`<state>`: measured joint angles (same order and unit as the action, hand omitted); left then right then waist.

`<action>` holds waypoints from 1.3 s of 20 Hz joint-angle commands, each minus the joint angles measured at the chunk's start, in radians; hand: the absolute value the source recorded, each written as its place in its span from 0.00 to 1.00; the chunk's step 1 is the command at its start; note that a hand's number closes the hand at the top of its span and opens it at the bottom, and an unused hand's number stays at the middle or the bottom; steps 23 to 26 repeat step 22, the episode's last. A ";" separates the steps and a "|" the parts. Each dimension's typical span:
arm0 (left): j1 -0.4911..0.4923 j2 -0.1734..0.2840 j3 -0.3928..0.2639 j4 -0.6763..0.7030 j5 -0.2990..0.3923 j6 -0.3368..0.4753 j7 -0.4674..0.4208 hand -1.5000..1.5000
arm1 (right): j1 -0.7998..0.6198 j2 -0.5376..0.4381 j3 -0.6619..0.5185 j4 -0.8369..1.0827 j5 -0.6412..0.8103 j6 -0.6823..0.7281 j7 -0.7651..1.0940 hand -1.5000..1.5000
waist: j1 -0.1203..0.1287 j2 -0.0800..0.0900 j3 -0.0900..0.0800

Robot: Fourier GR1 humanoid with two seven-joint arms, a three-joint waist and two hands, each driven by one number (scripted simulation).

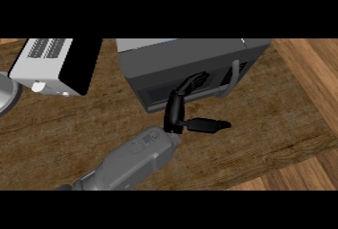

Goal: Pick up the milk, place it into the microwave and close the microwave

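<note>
Fingers (195, 81) of the left robot hand (177, 106) are stretching open, touching the microwave (191, 62) door on the desk (79, 129).

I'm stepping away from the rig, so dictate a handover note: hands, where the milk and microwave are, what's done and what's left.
Left hand: open, fingers up against the microwave front, beside its handle.
Right hand: not in view.
Milk: nowhere in sight on the counter; probably inside the microwave, but that cannot be confirmed.
Door: looks flush with the body, so shut or nearly shut.
Left to do: confirm the door is fully closed, then pull the hand back.
</note>
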<state>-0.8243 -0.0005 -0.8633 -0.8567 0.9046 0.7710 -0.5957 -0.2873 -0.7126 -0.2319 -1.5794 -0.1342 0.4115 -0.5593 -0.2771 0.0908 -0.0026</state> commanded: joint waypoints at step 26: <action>-0.092 0.001 0.039 0.097 0.123 0.003 -0.086 0.00 | -0.081 0.084 0.024 0.245 -0.353 0.220 0.108 0.00 | 0.000 0.021 0.003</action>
